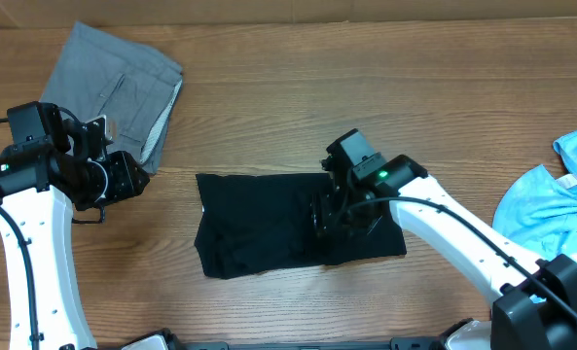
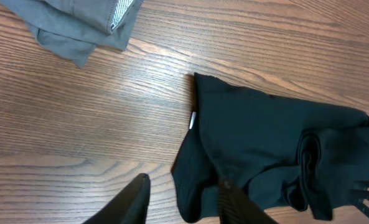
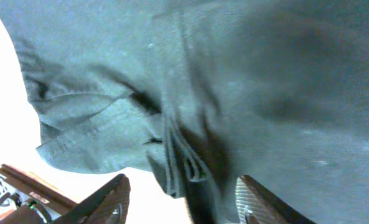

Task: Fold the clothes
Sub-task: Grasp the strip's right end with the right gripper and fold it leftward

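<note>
Grey trousers (image 1: pixel 123 83) lie folded at the far-left corner of the worktop (image 1: pixel 269 117). Just beside them the left gripper (image 1: pixel 137 180) hovers with its jaws partly open, holding nothing. The black T-shirt (image 1: pixel 259 224) lies mid-worktop, partly folded, with its white neck label (image 2: pixel 192 120) at the left edge. The right gripper (image 3: pixel 184 186) is above the shirt's right part. Its fingers are wide apart with a bunched ridge of cloth below them, not clamped. A light-blue shirt (image 1: pixel 556 194) lies crumpled at far right.
</note>
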